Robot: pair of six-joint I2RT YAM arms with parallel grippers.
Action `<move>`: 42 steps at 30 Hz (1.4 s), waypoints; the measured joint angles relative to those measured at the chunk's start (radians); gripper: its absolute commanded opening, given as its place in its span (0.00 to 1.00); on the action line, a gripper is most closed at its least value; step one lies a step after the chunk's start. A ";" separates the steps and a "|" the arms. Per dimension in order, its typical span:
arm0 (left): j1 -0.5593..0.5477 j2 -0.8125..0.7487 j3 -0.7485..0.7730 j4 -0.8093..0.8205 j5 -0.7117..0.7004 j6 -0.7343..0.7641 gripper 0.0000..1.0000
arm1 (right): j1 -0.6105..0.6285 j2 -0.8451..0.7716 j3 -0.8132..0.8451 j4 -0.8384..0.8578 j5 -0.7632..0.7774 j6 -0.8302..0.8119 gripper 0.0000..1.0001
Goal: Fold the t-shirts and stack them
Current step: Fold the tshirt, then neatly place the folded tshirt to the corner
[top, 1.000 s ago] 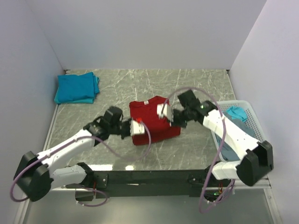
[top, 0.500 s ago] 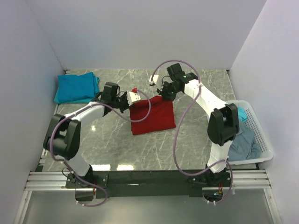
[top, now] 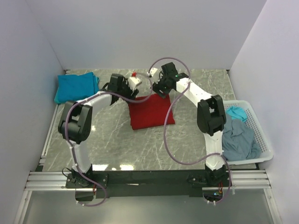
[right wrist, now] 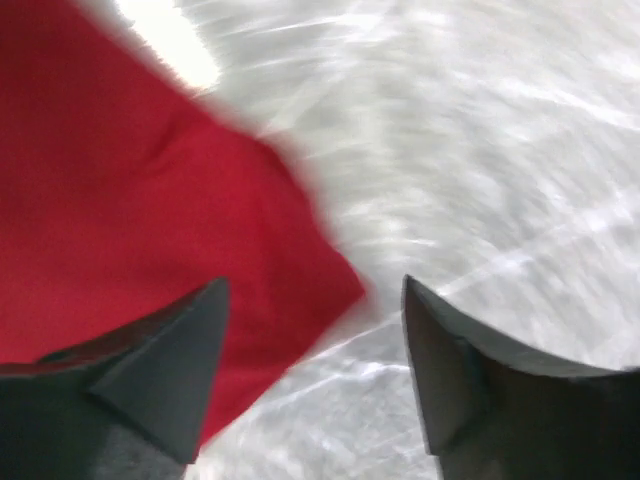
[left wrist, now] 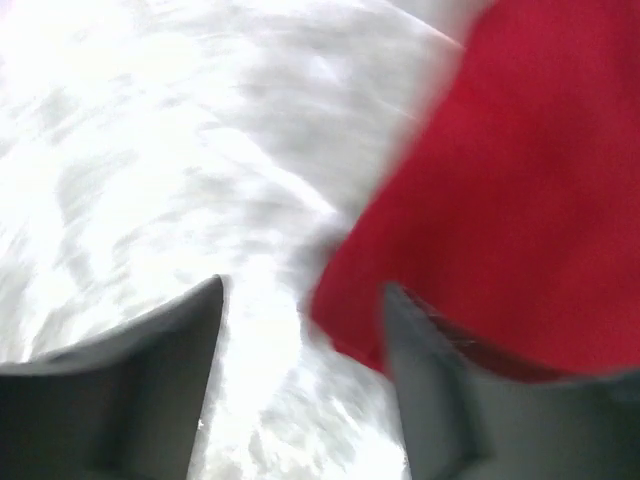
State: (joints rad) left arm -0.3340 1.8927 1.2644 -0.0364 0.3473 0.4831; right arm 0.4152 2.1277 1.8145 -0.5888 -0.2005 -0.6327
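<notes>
Red shirt (top: 150, 114) lies folded flat mid-bench (top: 107, 140), a rough rectangle. Its long axis runs left-right, a bit skewed: the right end of the near edge sits slightly farther from the arm bases. It's folded, so I can't tell which way the neck or hem points.

Both arms are reached out to its far edge.
- Left arm (top: 93, 100): left fingers (left wrist: 150, 400) are spread wide, nothing clamped. In the left wrist view a shirt corner pokes into the gap, hard up against the right-hand finger, and the rest of the red fills the upper right. Bare bench is under the other finger.
- Right arm (top: 194, 92): right fingers (right wrist: 150, 380) are also spread wide, holding nothing. It mirrors the left: a shirt corner reaches into the gap from the left, with red behind the left-hand finger. Bare bench is by the right-hand finger.

Both wrist views are motion-blurred. I can't tell whether either finger touches the cloth or just hangs above it.

In the top view the two sets of fingers are close together over the far edge, left ones at the far-left corner, right ones toward the far-right.

Other shirts:
- Teal stack (top: 77, 87) is folded at the far-left corner of the bench, well apart from the red one.
- Grey-blue shirt (top: 238, 142) is crumpled in the basket (top: 261, 140) at the right edge.
- Teal shirt (top: 236, 112) is bunched at the basket's far end.
</notes>
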 measured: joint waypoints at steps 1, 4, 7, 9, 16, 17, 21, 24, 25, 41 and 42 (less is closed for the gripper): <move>0.000 0.036 0.060 -0.009 -0.084 -0.074 0.83 | 0.004 0.015 0.001 0.055 0.057 0.035 0.81; 0.008 0.102 0.206 -0.033 -0.302 -0.262 0.88 | 0.010 0.055 0.025 0.179 0.227 0.158 0.81; 0.026 0.084 0.250 -0.045 -0.420 -0.395 0.91 | 0.001 0.053 0.028 0.257 0.309 0.279 0.79; 0.043 0.040 0.245 -0.064 -0.428 -0.462 0.92 | -0.009 0.016 -0.009 0.284 0.292 0.333 0.79; 0.106 -0.237 0.080 -0.120 -0.256 -0.724 0.93 | -0.127 -0.197 -0.140 0.054 -0.216 0.294 0.76; 0.109 -0.263 0.046 -0.117 -0.224 -0.764 0.93 | -0.146 -0.232 -0.173 0.016 -0.298 0.275 0.76; 0.108 -0.274 -0.069 -0.120 -0.131 -0.929 0.86 | -0.191 -0.379 -0.354 -0.093 -0.510 0.220 0.76; 0.106 -0.200 -0.100 -0.144 -0.100 -1.031 0.81 | -0.183 -0.465 -0.465 -0.129 -0.579 0.201 0.77; 0.105 -0.172 -0.100 -0.149 -0.092 -1.054 0.80 | -0.180 -0.495 -0.502 -0.128 -0.595 0.195 0.77; 0.005 0.111 0.072 -0.237 -0.110 -1.164 0.70 | -0.229 -0.601 -0.624 -0.098 -0.689 0.150 0.77; 0.001 0.120 0.086 -0.243 -0.116 -1.161 0.68 | -0.229 -0.601 -0.624 -0.100 -0.695 0.143 0.77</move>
State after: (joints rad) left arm -0.3332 2.0125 1.3506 -0.2790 0.2310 -0.6781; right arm 0.1860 1.5265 1.1908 -0.6884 -0.8955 -0.4892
